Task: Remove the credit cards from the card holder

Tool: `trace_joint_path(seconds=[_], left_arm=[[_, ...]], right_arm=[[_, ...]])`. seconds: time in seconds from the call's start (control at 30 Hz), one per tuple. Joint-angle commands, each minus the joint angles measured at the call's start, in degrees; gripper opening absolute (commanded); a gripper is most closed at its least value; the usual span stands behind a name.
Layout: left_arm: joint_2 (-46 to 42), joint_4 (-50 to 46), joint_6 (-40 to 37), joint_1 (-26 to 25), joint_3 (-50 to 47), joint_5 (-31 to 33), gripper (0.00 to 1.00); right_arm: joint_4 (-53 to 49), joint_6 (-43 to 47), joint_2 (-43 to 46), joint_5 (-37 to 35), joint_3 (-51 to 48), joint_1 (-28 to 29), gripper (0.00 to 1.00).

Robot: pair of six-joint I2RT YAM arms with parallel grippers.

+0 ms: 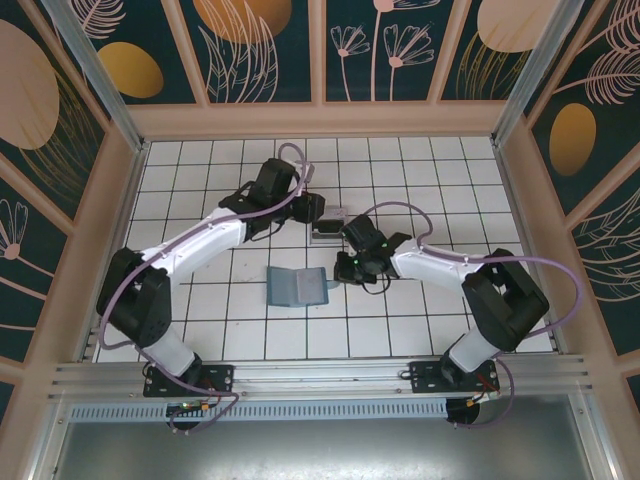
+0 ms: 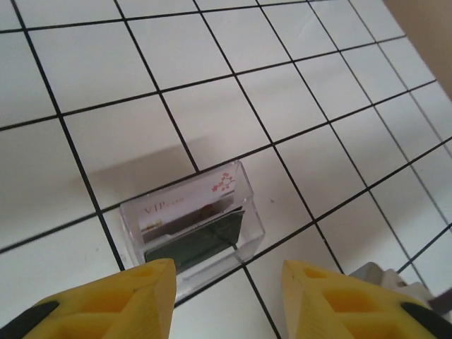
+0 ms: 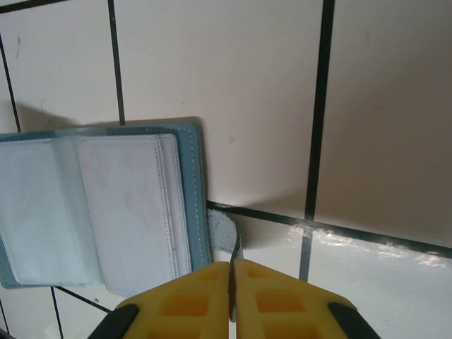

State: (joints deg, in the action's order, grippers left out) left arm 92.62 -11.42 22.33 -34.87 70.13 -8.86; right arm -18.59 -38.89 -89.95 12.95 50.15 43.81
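The teal-blue card holder lies open on the tiled floor, its clear inner sleeves facing up. My right gripper is at its right edge, shut on the thin grey-blue closing tab that sticks out there. A little farther back stands a clear plastic box with a whitish-pink "VIP" card and a dark grey card upright inside. My left gripper hovers by the back left corner of the box, open, with nothing between its fingers.
White tiles with black grout cover the floor, with beige-framed, flower-patterned dark teal walls at the back and sides. The two arms meet near the middle, the box and the holder less than a tile apart.
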Motion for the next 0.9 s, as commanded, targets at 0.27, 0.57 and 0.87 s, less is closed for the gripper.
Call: trace_joint_path(seconds=[0.27, 0.57, 0.87], left_arm=[[-8.27, -6.86, 5.62, -3.17, -9.19, 3.01, 0.44], [-8.77, -10.85, 11.04, -8.99, -17.22, 1.7, 0.43], [-7.87, -3.06, 14.96, -10.3, -24.91, -9.54, 0.42]], right_arm=[[-0.35, -8.85, 3.02, -4.31, -3.27, 6.77, 0.1], [-1.65, -11.39, 8.07, -9.2, -4.65, 6.99, 0.19], [-2.48, -10.15, 9.58, -9.55, -4.54, 5.3, 0.2]])
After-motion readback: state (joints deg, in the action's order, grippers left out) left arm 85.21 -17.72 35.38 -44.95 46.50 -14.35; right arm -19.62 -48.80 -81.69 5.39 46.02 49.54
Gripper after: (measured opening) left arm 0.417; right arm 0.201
